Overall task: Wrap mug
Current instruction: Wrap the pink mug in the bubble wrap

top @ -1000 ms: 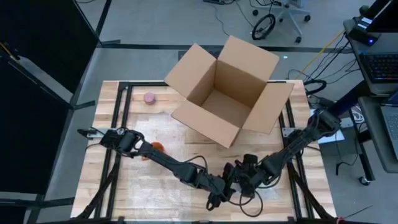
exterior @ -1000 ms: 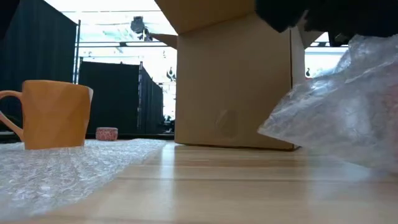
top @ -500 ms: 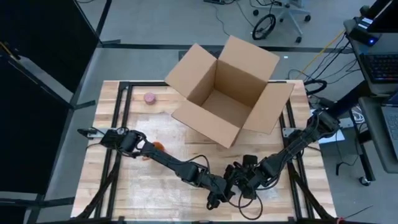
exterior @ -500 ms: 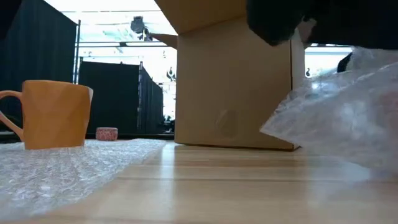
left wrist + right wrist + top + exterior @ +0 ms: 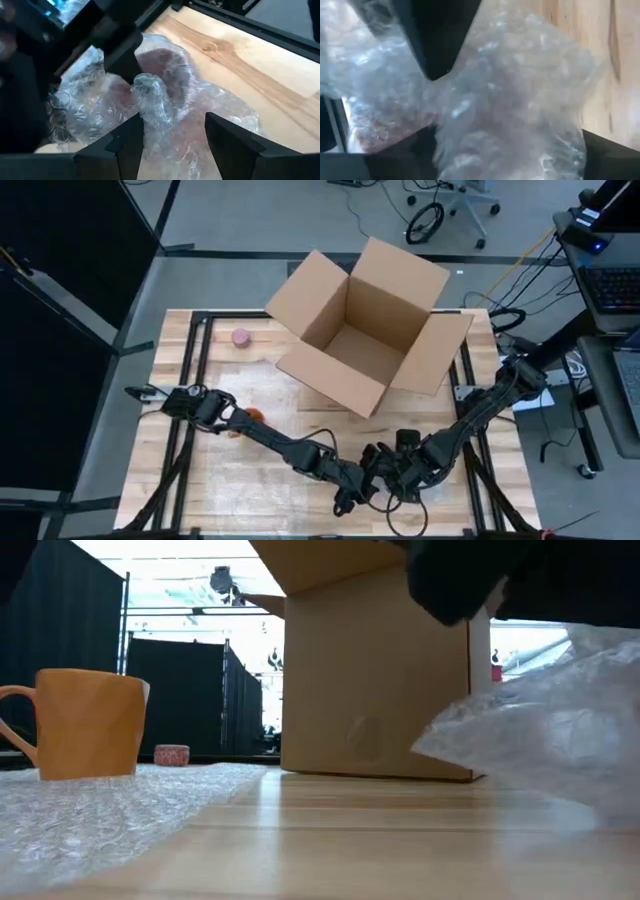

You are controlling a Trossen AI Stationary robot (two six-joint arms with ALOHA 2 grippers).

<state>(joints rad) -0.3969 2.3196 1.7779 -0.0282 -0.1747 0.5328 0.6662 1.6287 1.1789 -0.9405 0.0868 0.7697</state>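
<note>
Jaws of the left gripper (image 5: 172, 145) stand open, one finger either side of a twisted knot of bubble wrap (image 5: 152, 97) without pinching it. The right gripper (image 5: 398, 475) sits just beside it at the front of the worktop (image 5: 230, 480); in its own wrist view the wrap fills the gap between the fingers and looks clamped there, so I judge those jaws closed on it. Something reddish shows through the film in both wrist views, but I cannot tell what it is.

Farther out, the orange mug (image 5: 85, 725) stands upright and bare on a flat sheet of bubble wrap (image 5: 110, 805), well apart from the bundle. Behind it lie a small pink object (image 5: 172, 754) and the open cardboard box (image 5: 365, 325).

The risk, as I judge it: with only one gripper holding, the springy film may unfurl if that hold slackens before the left closes on the knot. A jaw closing off the knot could also push the bundle aside instead of gripping it.
</note>
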